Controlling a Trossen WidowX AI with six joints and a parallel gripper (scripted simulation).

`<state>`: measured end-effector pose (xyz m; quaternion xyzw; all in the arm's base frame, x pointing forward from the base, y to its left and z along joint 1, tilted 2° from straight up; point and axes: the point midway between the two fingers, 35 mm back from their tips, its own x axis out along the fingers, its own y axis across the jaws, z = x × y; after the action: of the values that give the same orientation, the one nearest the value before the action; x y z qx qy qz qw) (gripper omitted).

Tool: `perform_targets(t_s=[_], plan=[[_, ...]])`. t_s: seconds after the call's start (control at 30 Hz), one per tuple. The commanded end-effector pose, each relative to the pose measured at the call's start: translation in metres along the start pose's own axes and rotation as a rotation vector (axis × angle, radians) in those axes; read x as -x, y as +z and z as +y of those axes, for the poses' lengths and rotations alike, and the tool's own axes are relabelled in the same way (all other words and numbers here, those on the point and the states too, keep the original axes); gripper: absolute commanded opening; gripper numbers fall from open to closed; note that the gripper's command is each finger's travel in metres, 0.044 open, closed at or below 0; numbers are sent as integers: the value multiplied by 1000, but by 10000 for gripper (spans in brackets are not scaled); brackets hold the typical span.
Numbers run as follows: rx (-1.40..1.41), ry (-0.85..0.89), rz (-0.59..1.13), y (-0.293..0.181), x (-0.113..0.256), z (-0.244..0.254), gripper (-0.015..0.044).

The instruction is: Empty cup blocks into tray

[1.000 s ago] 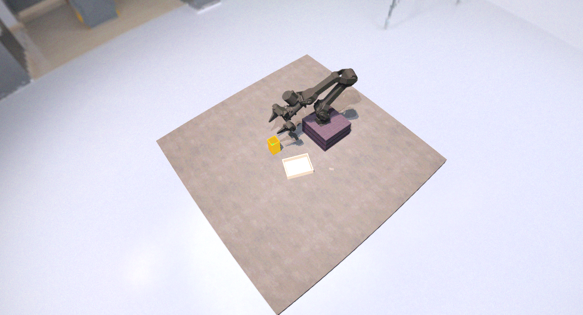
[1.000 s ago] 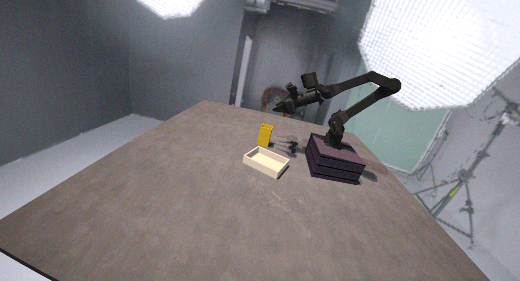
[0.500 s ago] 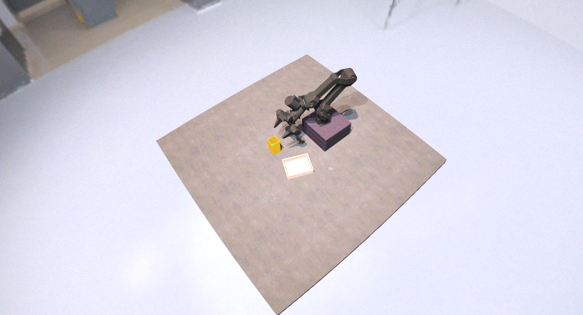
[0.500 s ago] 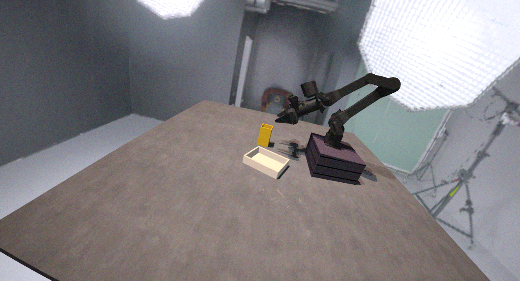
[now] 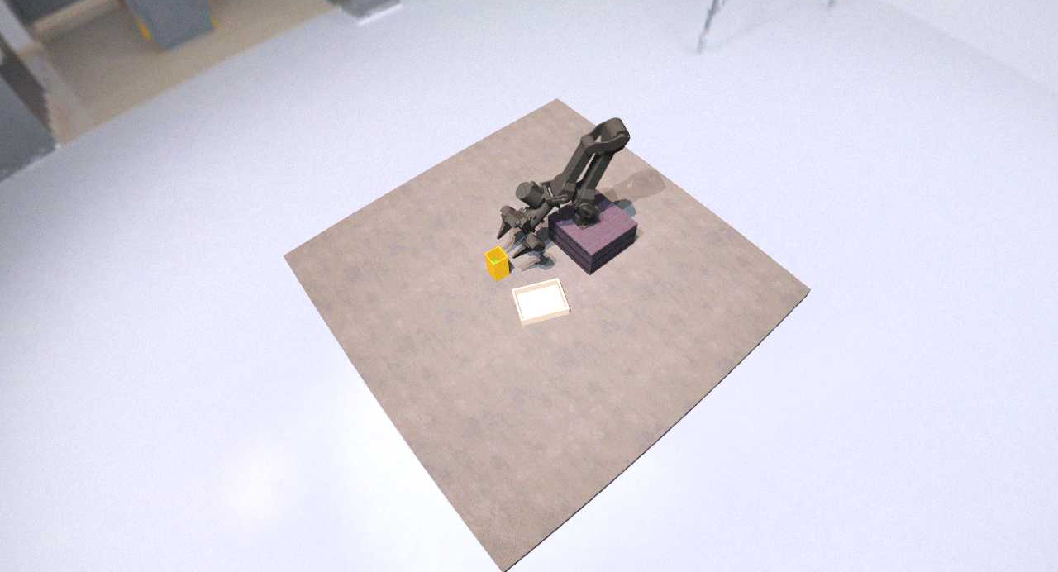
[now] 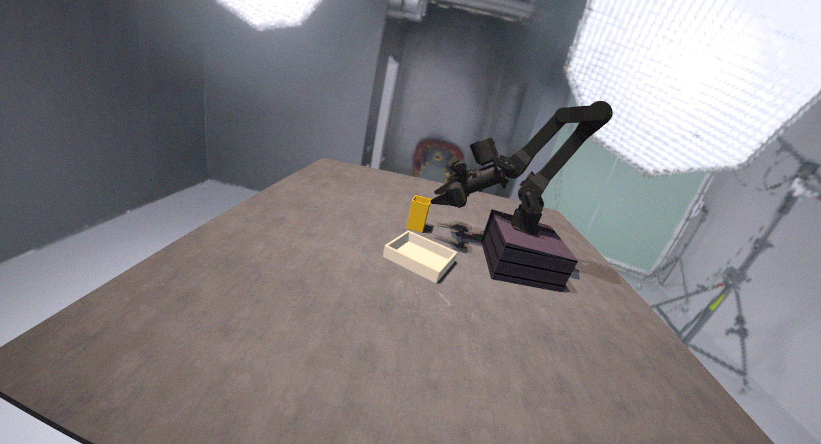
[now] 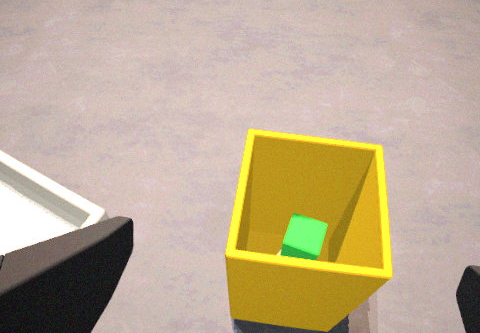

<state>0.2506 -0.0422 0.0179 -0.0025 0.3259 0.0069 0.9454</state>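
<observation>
The yellow square cup (image 5: pixel 498 268) (image 6: pixel 417 215) (image 7: pixel 300 293) stands upright on the table. A green block (image 7: pixel 306 235) lies inside it; a sliver of something pale shows beside the block, and the rest of the cup's bottom is hidden. The shallow cream tray (image 5: pixel 545 319) (image 6: pixel 410 264) (image 7: pixel 50 182) stands close to the cup, at the left edge of the wrist view, and looks empty. My gripper (image 5: pixel 507 245) (image 6: pixel 432 201) (image 7: pixel 296 254) is open and empty, tilted downward. Its fingertips are near the cup's rim height, on the arm's side of the cup, one finger to each side in the wrist view.
The arm's base stands on a dark purple block (image 5: pixel 602 230) (image 6: pixel 530 271), on the right of the tray in the top and exterior views. The table's edges (image 5: pixel 658 436) lie well away from the cup and tray.
</observation>
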Motion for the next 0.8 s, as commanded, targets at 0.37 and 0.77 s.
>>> perform_targets(t_s=[0.37,0.77], plan=[[-1,8,19,-28,-8,4,440],[3,5,5,-27,-23,4,440]])
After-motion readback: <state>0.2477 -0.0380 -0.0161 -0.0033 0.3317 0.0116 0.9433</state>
